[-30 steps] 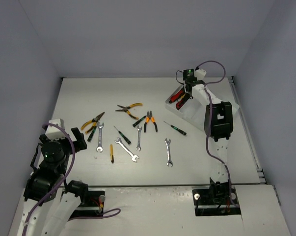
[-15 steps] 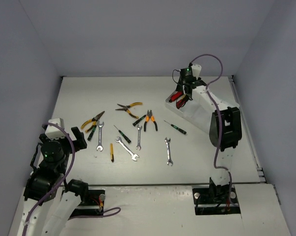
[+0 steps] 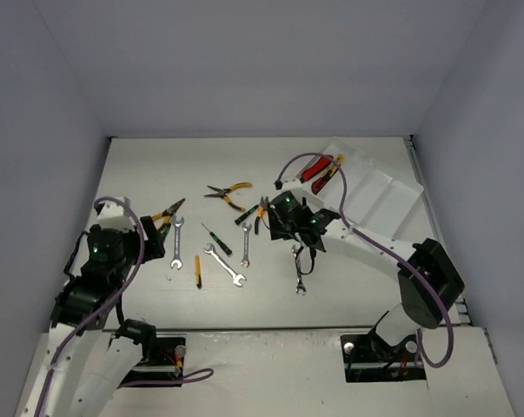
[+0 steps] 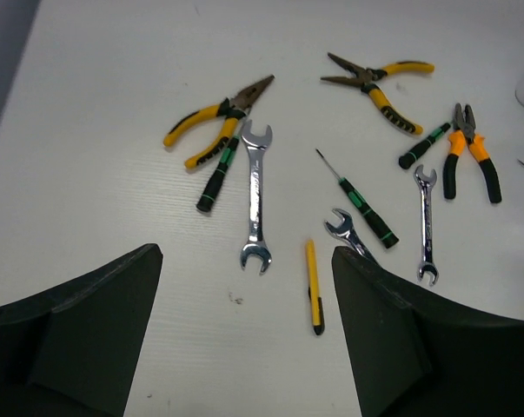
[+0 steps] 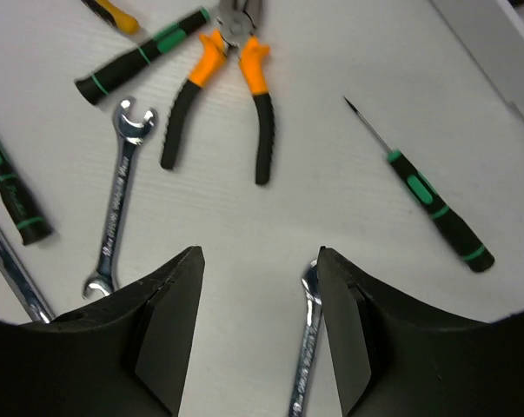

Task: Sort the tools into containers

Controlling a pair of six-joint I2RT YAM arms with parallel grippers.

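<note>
Two red-black knives lie in the tray (image 3: 379,187) at 2 o'clock; remaining tools are loose on the worktop (image 3: 140,174). Right claw (image 5: 260,261) hangs open, empty, over a wrench (image 5: 307,347), probably lining up a pickup. Left claw (image 4: 247,269) open, empty, near the pliers (image 4: 214,130) at 9 o'clock, starting to move.

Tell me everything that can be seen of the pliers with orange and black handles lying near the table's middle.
The orange-and-black pliers lie flat on the white table, with the grey metal head pointing away from the arms. The handles are orange near the joint, have black sleeves (perhaps rubber) at their ends, and are spread apart. Nothing holds them. One end of a black-green screwdriver lies close beside the head; whether they touch I cannot tell.
</note>
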